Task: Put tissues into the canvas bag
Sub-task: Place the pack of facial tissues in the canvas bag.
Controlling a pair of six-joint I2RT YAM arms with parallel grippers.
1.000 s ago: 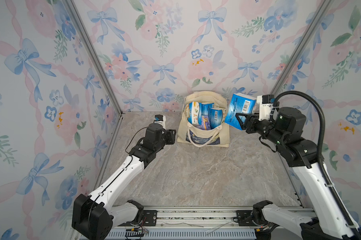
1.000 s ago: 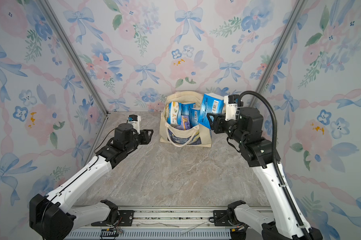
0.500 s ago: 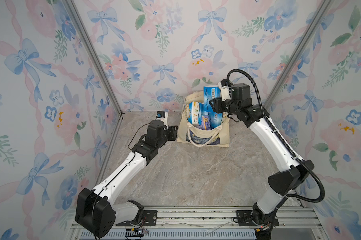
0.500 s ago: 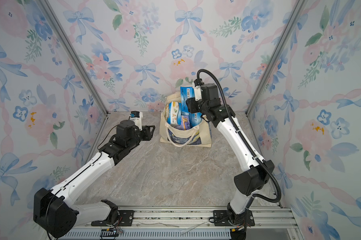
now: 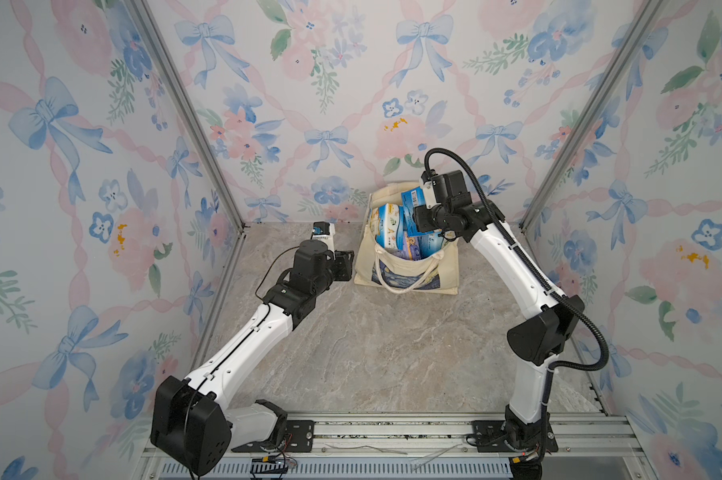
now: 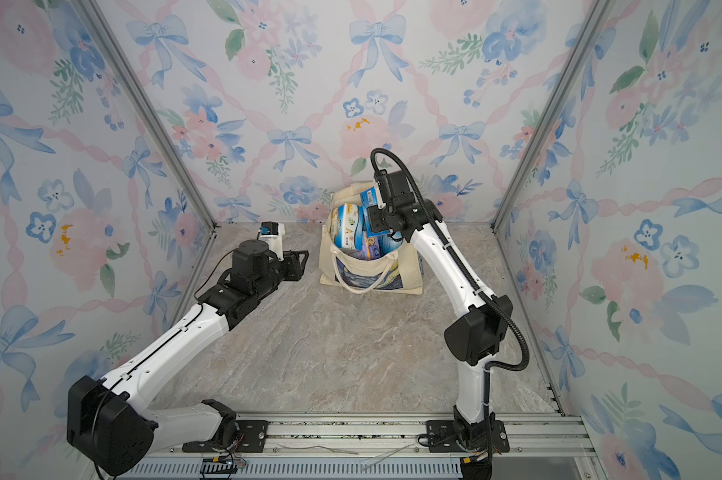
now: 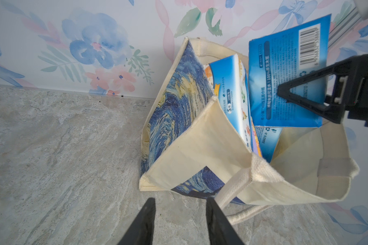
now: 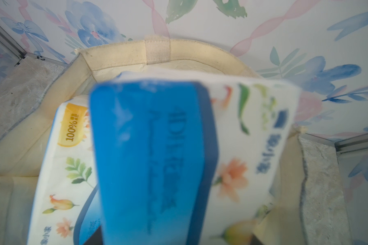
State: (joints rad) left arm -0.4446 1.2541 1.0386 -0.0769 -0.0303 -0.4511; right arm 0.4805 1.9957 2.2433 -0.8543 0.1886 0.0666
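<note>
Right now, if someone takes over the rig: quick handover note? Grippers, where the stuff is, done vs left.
Grippers: the left gripper is open and empty, raised beside the canvas bag. The right gripper is shut on a blue tissue pack, held on end at the bag's mouth.
Done: several packs stand inside the bag.
Left: lower and release the held pack. No other pack shows outside the bag in both top views.
</note>
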